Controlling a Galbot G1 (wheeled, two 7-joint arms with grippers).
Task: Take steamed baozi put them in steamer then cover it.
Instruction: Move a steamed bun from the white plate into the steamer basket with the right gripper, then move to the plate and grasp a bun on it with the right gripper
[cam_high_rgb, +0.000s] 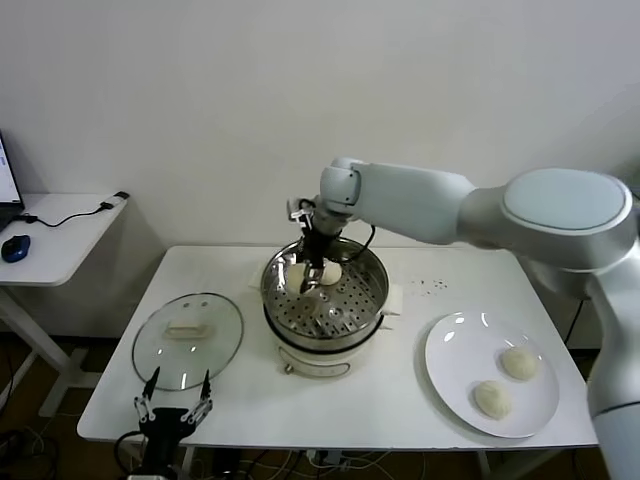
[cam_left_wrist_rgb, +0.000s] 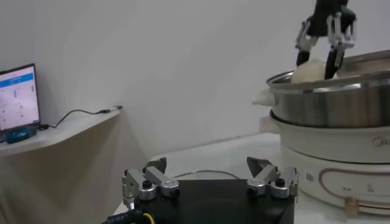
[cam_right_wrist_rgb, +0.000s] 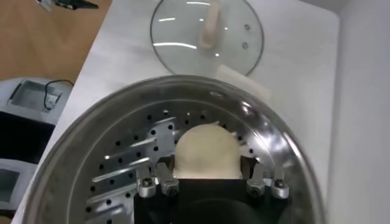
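Note:
The steel steamer stands mid-table on its white base. My right gripper reaches down into it and is shut on a cream-white baozi, just above the perforated tray. The fingers press both sides of the bun. The left wrist view shows this gripper and bun over the steamer rim. In the head view cream dough shows on both sides of the fingers; I cannot tell if a second bun lies there. Two baozi lie on the white plate. My left gripper is open and empty at the front left edge.
The glass lid lies flat on the table left of the steamer, and it shows in the right wrist view. A side desk with a mouse and a cable stands at the far left. A wall is close behind the table.

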